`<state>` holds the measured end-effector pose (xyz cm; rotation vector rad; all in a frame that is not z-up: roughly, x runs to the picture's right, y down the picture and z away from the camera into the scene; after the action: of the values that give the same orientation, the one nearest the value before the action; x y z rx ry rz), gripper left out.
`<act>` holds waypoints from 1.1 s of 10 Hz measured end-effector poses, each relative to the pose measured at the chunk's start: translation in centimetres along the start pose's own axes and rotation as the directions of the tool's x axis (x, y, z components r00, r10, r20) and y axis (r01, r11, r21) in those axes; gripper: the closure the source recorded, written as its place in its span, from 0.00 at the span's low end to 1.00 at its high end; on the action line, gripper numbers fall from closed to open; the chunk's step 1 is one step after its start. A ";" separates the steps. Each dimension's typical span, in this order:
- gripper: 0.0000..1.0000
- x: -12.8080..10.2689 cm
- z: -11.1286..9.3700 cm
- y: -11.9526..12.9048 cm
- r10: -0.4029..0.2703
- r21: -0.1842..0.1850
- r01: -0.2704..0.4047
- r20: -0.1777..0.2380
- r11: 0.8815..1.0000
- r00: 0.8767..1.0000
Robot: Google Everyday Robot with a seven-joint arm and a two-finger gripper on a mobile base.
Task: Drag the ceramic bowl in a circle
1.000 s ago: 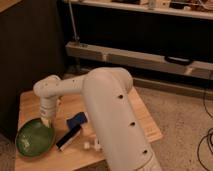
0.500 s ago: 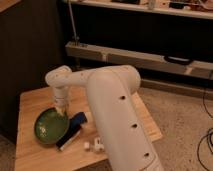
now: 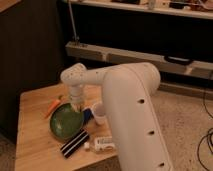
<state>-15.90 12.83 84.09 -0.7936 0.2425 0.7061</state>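
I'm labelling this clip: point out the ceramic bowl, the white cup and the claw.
ceramic bowl (image 3: 64,123): camera view, its green inside.
white cup (image 3: 100,115): camera view, its outer wall.
claw (image 3: 76,106): camera view, its tip, at the bowl's far rim.

Carrot (image 3: 53,106), white cup (image 3: 99,113) (on table (image 3: 35,145))

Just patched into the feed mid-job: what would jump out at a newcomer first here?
The big white arm fills the middle, bending down to the wooden table. Its tool, shut, sits at the far rim of the green ceramic bowl, with a white cup beside it.
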 end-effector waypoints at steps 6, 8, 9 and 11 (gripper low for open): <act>0.93 -0.3 0.8 12.7 -0.192 -0.007 0.192 0.011 0.981 0.981; 0.93 -3.2 0.8 17.1 -0.249 -0.010 0.250 0.031 0.968 0.968; 0.93 -4.2 0.6 18.1 -0.257 -0.008 0.258 0.042 0.966 0.965; 0.93 -6.0 0.3 19.1 -0.261 -0.005 0.262 0.062 0.965 0.963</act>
<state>-33.06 19.43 76.13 -0.7978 0.0755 0.4813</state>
